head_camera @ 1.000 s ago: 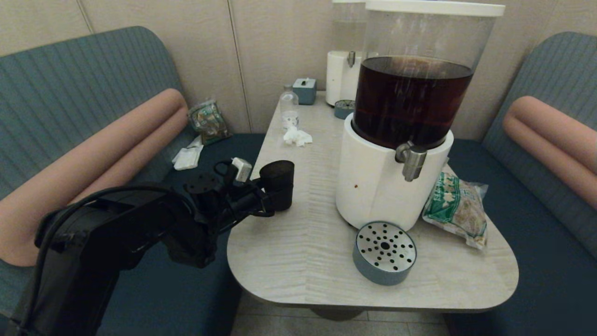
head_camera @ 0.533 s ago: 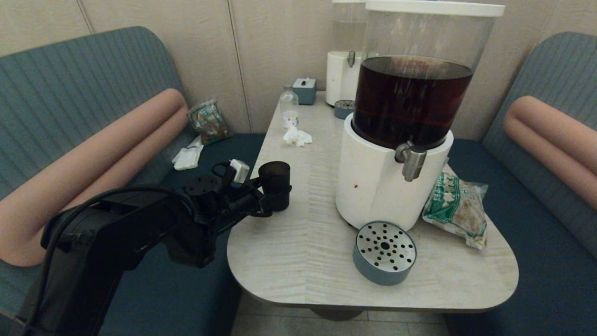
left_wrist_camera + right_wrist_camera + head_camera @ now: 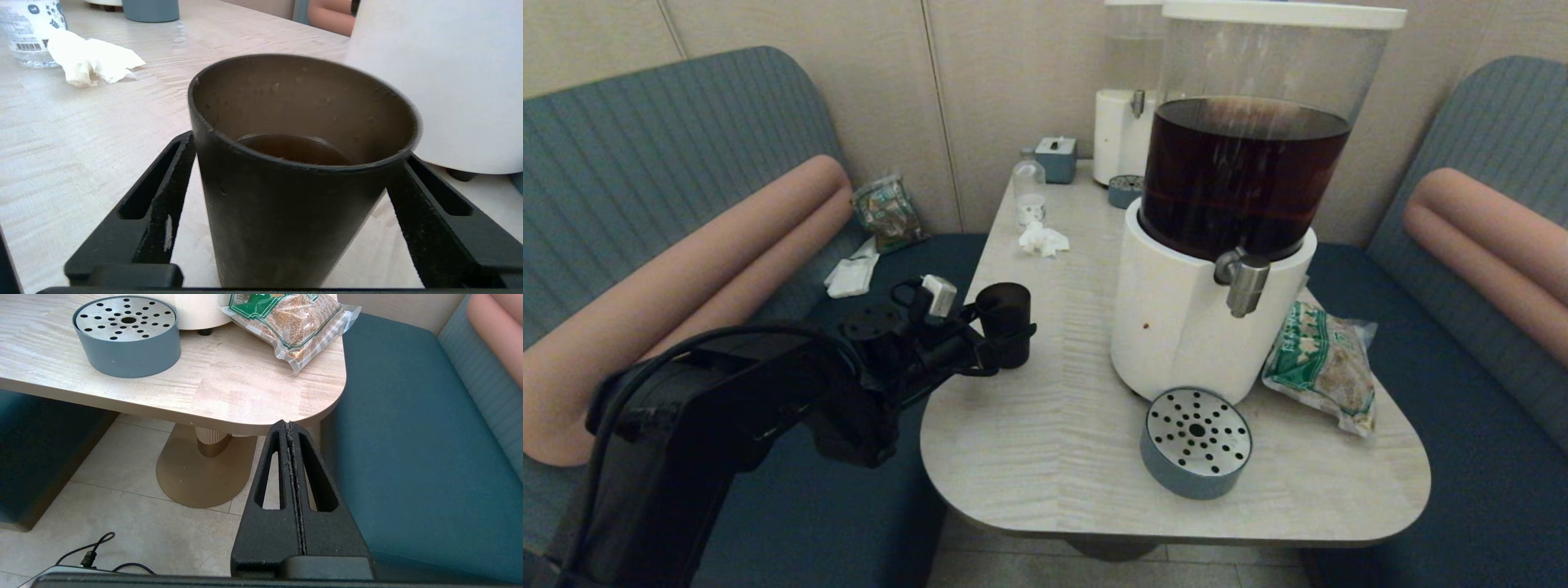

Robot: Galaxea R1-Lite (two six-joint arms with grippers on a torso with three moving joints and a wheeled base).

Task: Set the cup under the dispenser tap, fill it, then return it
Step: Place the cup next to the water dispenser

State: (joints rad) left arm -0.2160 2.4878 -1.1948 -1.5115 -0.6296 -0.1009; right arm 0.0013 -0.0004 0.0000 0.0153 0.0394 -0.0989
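Note:
The near-black cup (image 3: 1005, 322) stands upright near the table's left edge, well left of the white-based dispenser (image 3: 1176, 335). My left gripper (image 3: 1006, 336) is shut on the cup, one finger on each side. In the left wrist view the cup (image 3: 294, 212) fills the space between the fingers (image 3: 163, 192), and brown drink (image 3: 294, 149) lies low inside it. The dispenser tap (image 3: 1241, 282) juts from the base's front, with nothing under it. My right gripper (image 3: 289, 425) is shut and empty, parked below the table's near right corner.
A round grey drip tray (image 3: 1196, 441) with a perforated steel top lies in front of the dispenser. A snack bag (image 3: 1319, 363) lies to its right. A clear bottle (image 3: 1029, 189), crumpled tissue (image 3: 1043, 238) and a second pale dispenser (image 3: 1123, 122) stand at the back. Padded benches flank the table.
The left gripper has carried the cup slightly left and down onto the table near its left edge. In the last half second it barely moved.

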